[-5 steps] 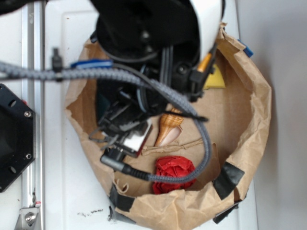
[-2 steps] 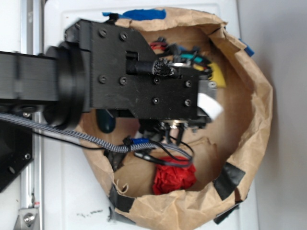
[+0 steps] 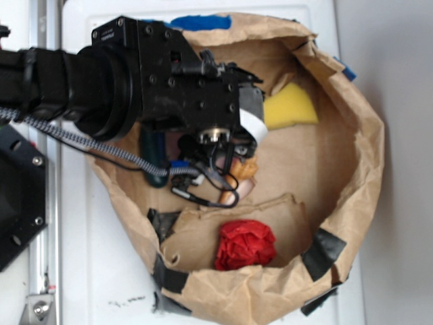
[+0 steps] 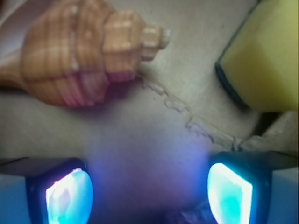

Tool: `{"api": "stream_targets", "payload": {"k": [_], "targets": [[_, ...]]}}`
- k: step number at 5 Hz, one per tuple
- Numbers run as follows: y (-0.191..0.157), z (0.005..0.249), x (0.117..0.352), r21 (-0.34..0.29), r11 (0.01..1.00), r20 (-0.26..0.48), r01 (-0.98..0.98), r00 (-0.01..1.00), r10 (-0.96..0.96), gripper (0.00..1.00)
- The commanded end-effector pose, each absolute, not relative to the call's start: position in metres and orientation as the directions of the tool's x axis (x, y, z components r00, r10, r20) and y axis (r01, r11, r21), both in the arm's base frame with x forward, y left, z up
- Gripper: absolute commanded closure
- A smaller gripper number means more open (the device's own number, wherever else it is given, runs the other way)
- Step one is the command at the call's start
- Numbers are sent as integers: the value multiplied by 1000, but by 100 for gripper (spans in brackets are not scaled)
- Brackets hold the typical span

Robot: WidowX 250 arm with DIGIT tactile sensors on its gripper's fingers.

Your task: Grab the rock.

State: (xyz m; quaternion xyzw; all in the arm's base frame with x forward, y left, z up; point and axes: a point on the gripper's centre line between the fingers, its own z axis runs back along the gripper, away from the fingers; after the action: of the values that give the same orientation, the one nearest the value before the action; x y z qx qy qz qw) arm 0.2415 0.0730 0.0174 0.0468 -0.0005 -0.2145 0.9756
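In the wrist view my gripper (image 4: 149, 196) is open, its two glowing pads (image 4: 69, 196) wide apart just above the brown paper floor. A dark speckled edge (image 4: 194, 217) shows at the bottom between the pads; it may be the rock, but it is too blurred to tell. In the exterior view the rock is hidden under the black arm and gripper (image 3: 213, 135), which hang over the left middle of the paper bag (image 3: 365, 169).
A tan spiral seashell (image 4: 79, 56) (image 3: 245, 169) lies ahead to the left, partly under the wrist. A yellow sponge (image 4: 266, 56) (image 3: 291, 106) lies ahead to the right. A dark green capsule (image 3: 154, 154) and a red crumpled lump (image 3: 245, 245) also sit in the bag.
The arm has swung and come down. The yellow sponge is now uncovered, and the wrist now covers part of the seashell.
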Motion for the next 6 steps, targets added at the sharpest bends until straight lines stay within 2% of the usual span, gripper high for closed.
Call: {"api": "stream_targets", "payload": {"k": [1,2,4,5,6], "targets": [[76,25,232,62,909,14,413,910,-414,100],[72,27,228,73,902,18,426,903,-428,100],[73,39,223,37,899,27,436,899,-437,100],[75,55,221,12,905,51,426,903,-426,100],[66,95,231,-10,937,110,350,932,-346,100]]}}
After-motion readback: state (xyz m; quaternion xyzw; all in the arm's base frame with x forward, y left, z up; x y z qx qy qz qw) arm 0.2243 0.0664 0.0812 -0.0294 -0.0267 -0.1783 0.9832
